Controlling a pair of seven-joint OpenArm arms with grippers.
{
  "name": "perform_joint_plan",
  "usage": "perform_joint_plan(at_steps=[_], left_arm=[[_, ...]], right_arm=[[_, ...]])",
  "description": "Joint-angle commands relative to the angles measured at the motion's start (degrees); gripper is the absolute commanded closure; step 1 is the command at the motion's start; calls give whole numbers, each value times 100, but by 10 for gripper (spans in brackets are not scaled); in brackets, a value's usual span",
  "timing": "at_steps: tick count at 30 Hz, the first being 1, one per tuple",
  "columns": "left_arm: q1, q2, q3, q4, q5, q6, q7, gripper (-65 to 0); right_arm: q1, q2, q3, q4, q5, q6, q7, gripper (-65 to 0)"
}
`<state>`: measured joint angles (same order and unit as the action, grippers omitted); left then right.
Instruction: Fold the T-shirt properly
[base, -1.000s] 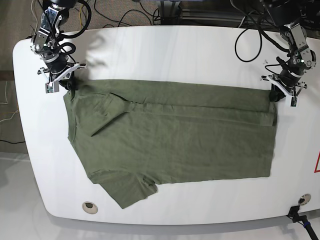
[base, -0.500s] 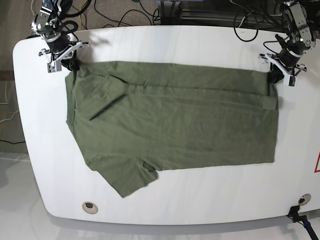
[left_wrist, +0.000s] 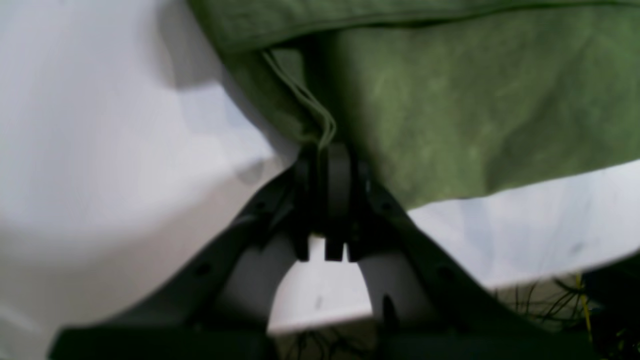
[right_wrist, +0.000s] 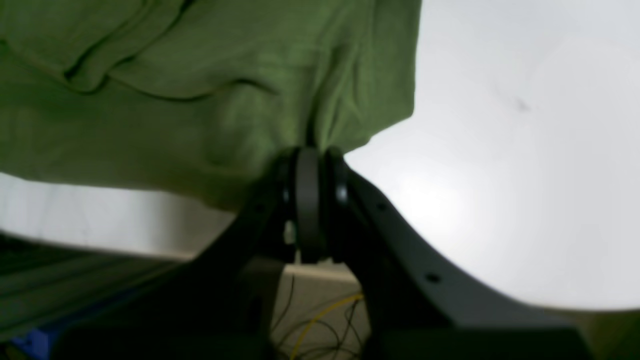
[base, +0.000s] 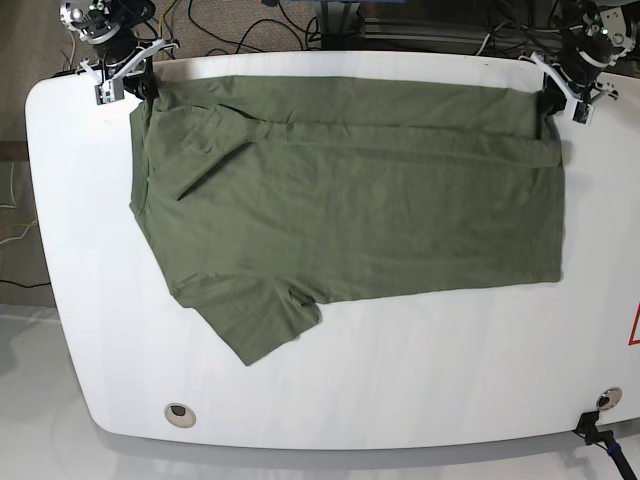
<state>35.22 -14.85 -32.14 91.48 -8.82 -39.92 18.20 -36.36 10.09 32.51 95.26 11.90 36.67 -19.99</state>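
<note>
The olive-green T-shirt (base: 350, 210) lies spread on the white table (base: 400, 400), neck end to the left, with one sleeve (base: 262, 325) sticking out at the front left. Its far part is folded over in a long band. My left gripper (base: 552, 98) is at the far right corner of the shirt and shut on the cloth. The left wrist view shows that gripper (left_wrist: 325, 155) pinching the hem of the shirt (left_wrist: 450, 100). My right gripper (base: 140, 82) is at the far left corner, shut on the cloth. The right wrist view shows that gripper (right_wrist: 310, 155) gripping the shirt's edge (right_wrist: 200, 75).
Both grippers are at the table's far edge. Cables (base: 250, 25) lie on the floor behind it. A round hole (base: 179, 412) is in the table at the front left. A black clamp (base: 600, 435) sits at the front right corner.
Both grippers have moved toward the table's far edge, still shut on the shirt's far corners. The whole shirt has slid away from the front with them.
</note>
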Motion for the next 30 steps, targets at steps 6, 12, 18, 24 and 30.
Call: perform_joint_plan(at_steps=[6,12,18,24,30], left_arm=[[254,-146,-52,96,209,-8,268,0],[254,-137,-43,96,218,-8,268,0],[210,-304,-34,96,201,-8,690,-30],[-98,-304,-43,96,201,-8,743,-213],[-256,-321,-34,131,218,-8,743,-213]], right_arm=[[-166,51,358,-10,-289,30,-388,0],[-166,51,340,-10,-289,30,-388,0],[-166,51,349,-10,-263,30,-388,0],[-122,42,358,-10,-263,30,-370,-49],[-149,42,375,280,-263,13,-379,-141]])
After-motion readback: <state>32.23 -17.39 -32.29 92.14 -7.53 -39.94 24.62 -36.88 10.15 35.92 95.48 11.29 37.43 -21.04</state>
